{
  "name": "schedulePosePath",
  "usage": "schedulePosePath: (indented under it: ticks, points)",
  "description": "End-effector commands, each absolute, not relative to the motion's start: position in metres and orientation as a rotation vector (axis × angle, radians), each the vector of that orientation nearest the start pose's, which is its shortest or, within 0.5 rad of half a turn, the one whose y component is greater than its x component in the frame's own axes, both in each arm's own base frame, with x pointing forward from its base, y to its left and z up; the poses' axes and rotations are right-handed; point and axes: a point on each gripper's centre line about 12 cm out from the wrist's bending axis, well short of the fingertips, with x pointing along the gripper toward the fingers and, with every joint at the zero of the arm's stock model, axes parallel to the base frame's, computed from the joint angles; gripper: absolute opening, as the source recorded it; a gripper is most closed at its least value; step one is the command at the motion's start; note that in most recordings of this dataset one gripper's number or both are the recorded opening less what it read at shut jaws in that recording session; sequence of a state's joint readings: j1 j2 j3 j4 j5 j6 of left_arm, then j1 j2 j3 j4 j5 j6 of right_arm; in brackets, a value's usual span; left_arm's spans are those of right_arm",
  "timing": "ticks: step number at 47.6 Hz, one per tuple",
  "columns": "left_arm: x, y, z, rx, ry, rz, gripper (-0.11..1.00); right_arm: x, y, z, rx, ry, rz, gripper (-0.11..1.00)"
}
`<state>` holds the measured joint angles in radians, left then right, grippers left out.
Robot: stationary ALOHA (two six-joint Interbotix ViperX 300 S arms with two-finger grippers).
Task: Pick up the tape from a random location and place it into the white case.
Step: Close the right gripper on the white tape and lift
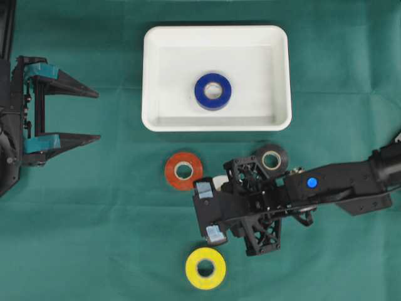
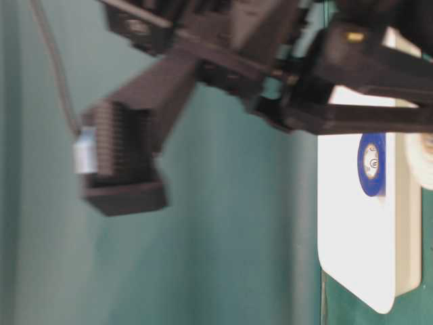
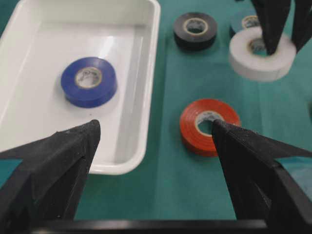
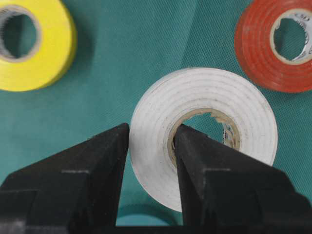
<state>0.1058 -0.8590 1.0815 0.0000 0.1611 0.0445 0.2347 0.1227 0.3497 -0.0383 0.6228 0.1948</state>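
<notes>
My right gripper [image 4: 151, 134] is shut on a white tape roll [image 4: 204, 97], one finger outside the rim and one through the core. The roll hangs a little above the green cloth; in the left wrist view the white tape roll [image 3: 262, 61] shows at the upper right with the dark fingers [image 3: 273, 24] reaching down into it. The white case [image 1: 150, 75] lies at the top centre with a blue tape roll [image 1: 213, 91] flat inside. At the left edge my left gripper [image 1: 98, 115] stands open and empty, apart from everything.
A red roll [image 1: 183, 170] lies just below the case, a yellow roll [image 1: 205, 268] near the front edge, and a black roll [image 1: 282, 157] beside the right arm. A teal roll [image 3: 246, 20] lies behind the white one.
</notes>
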Motion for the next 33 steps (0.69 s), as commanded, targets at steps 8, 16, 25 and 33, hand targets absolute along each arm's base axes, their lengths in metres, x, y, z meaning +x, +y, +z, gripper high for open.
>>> schedulePosePath:
  ticks: [8, 16, 25, 33]
  points:
    - [0.216, 0.023, 0.265, 0.022, 0.361, 0.096, 0.94, 0.408, 0.094, 0.233, 0.016, 1.041, 0.101, 0.33]
    - [0.216, 0.023, 0.265, 0.022, 0.361, 0.096, 0.94, 0.406, 0.091, 0.267, -0.008, 1.012, 0.092, 0.33]
    - [0.216, 0.023, 0.265, 0.022, 0.361, 0.096, 0.94, 0.4, 0.086, 0.301, -0.033, 0.982, 0.077, 0.33]
    - [0.215, 0.023, 0.265, 0.022, 0.362, 0.095, 0.94, 0.392, 0.084, 0.323, -0.028, 0.972, 0.072, 0.33]
